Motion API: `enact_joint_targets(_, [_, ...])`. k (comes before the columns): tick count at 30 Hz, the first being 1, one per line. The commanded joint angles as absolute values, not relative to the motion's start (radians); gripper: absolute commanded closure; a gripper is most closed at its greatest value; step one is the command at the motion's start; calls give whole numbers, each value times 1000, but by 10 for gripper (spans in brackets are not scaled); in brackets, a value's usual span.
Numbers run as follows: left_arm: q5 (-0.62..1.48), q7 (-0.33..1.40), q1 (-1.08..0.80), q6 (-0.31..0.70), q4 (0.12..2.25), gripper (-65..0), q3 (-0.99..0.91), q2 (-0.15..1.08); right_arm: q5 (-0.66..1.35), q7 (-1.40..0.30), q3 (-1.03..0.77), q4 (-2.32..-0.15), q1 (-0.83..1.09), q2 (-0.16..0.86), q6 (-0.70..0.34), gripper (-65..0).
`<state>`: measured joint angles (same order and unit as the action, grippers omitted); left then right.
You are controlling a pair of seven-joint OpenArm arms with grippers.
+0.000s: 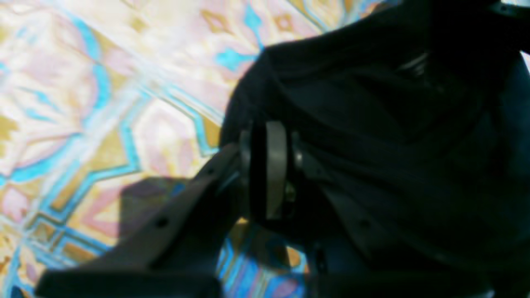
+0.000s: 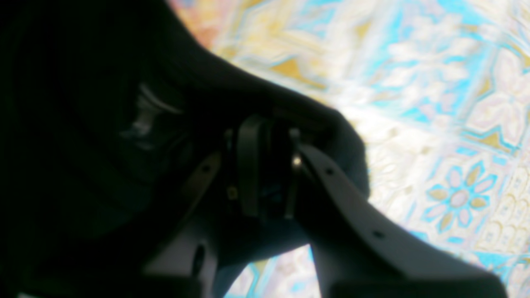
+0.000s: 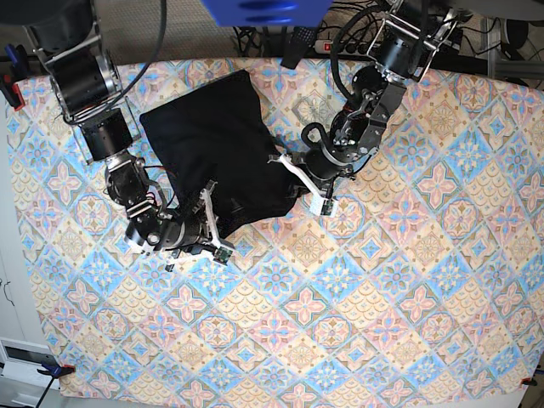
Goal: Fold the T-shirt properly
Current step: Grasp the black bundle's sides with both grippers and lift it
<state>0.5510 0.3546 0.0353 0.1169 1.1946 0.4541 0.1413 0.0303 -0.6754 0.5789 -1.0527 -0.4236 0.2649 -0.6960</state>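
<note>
The black T-shirt (image 3: 217, 140) lies bunched on the patterned cloth at the back left of the table. My left gripper (image 3: 293, 174) is at its near right edge. In the left wrist view this gripper (image 1: 271, 165) is shut, with a fold of the T-shirt (image 1: 372, 124) pinched between its pads. At the shirt's near left corner sits my right gripper (image 3: 206, 211). In the right wrist view that gripper (image 2: 267, 169) is also shut on a corner of the T-shirt (image 2: 83, 82). Both held edges are lifted slightly off the table.
A pastel patterned tablecloth (image 3: 382, 280) covers the whole table. Cables and a power strip (image 3: 306, 38) lie off the table's front left corner, and a blue object (image 3: 263, 10) is at the back edge. A red clamp (image 3: 10, 85) grips the left edge.
</note>
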Motion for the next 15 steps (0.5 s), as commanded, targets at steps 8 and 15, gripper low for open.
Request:
enact_joint_targets(8, [556, 340, 47, 125, 1173, -31, 453, 137, 39, -533, 570, -860, -542, 268, -698, -77])
enact_joint_targets(15, [564, 252, 28, 125, 1198, -29, 453, 140, 42, -492, 570, -860, -547, 272, -698, -77])
